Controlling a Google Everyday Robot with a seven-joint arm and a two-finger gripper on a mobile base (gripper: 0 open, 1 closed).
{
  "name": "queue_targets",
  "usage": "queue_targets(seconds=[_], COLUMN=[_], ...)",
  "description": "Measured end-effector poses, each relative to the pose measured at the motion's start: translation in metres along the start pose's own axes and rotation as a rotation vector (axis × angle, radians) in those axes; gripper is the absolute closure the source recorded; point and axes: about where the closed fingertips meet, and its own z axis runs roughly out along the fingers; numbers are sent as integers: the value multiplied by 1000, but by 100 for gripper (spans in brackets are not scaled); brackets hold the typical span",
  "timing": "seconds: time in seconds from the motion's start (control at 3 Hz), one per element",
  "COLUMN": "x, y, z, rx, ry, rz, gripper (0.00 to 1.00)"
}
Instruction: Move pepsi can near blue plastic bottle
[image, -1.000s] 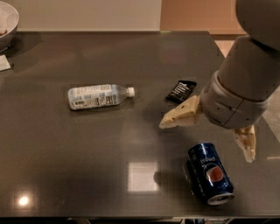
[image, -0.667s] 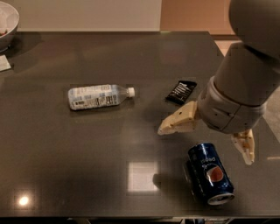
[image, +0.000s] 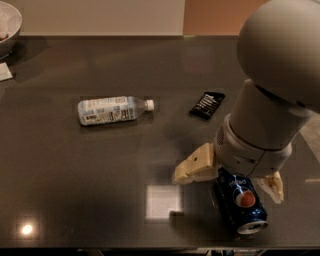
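The gripper, jaws wide, straddles the can near right, apparently ungrasped; the bottle lies well apart, far left.

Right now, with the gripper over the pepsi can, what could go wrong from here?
1. The pepsi can lies on its side close to the front edge of the table. The open gripper straddles it, and an off-centre close could push it rolling toward that edge.
2. The blue plastic bottle also lies on its side, so setting the can down too close might nudge it away.
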Motion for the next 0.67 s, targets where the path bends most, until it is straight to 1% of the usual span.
queue_targets(seconds=[0.33, 0.67], x=[-14, -21], y=[2, 13], z=[13, 22], rx=[-35, -72], ry=[-7, -9], rz=[-51, -62], gripper=[0, 0])
